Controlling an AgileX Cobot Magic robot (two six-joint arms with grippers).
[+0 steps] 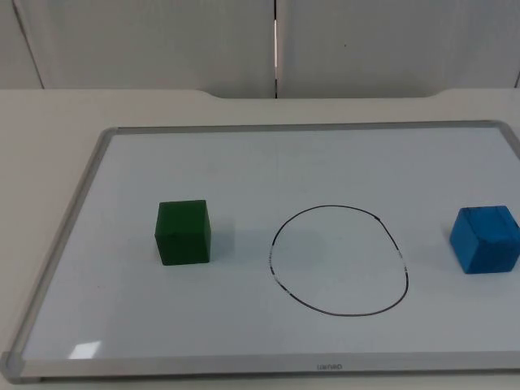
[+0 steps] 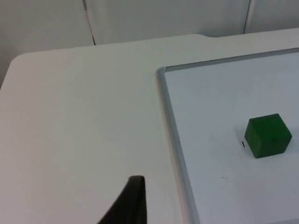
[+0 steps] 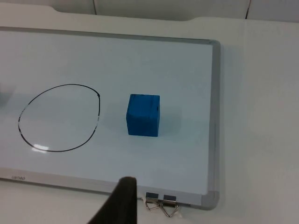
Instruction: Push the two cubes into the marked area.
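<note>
A green cube (image 1: 184, 232) sits on the whiteboard (image 1: 244, 162), left of a hand-drawn black oval outline (image 1: 325, 208). A blue cube (image 1: 486, 239) rests to the right of that oval, close to the board's right side. Both cubes lie outside the outline. My left gripper (image 2: 131, 203) hovers over the bare table beside the board's frame, well away from the green cube (image 2: 267, 136). My right gripper (image 3: 122, 203) hangs over the board's edge, a short distance from the blue cube (image 3: 143, 115) and the oval outline (image 3: 70, 85).
The whiteboard has a raised grey metal frame (image 1: 69, 244) around it. A metal binder clip (image 3: 161, 205) sits at the board's corner near my right gripper. White table (image 2: 70, 116) stretches beside the board, ending at the grey partition wall (image 1: 162, 41).
</note>
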